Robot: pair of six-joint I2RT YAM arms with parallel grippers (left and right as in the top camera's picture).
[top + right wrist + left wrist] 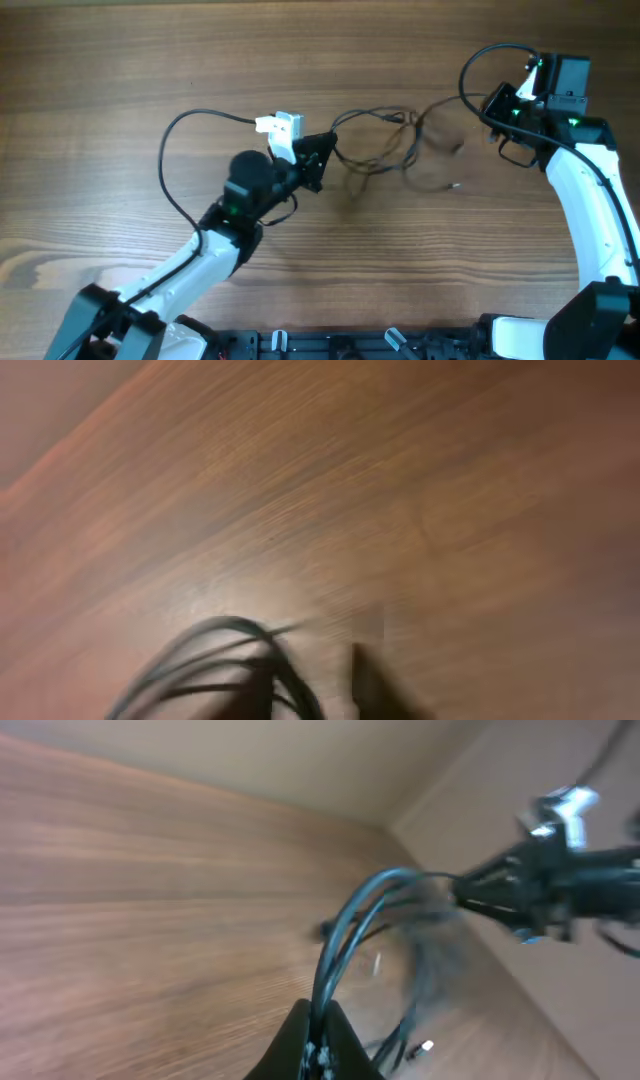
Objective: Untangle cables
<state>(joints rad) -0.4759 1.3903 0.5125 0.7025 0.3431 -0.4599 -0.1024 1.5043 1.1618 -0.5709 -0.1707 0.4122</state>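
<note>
The cables (375, 115) are thin black cords stretched in loops over the table between my two grippers, partly blurred. My left gripper (325, 155) is shut on a bunch of strands, and the left wrist view (320, 1020) shows the cables (350, 910) rising from its jaws towards the right arm. A silvery plug tip (425, 1046) lies on the wood and also shows overhead (455, 185). My right gripper (490, 108) is at the cables' right end. In the right wrist view its fingers (315, 660) stand apart, with cable loops (200, 645) against the left finger.
The wooden table (120, 60) fills the view. A thicker black arm cable (165, 160) loops left of the left arm, and another (470, 70) curls beside the right arm. Black fixtures (330, 345) line the table's front edge.
</note>
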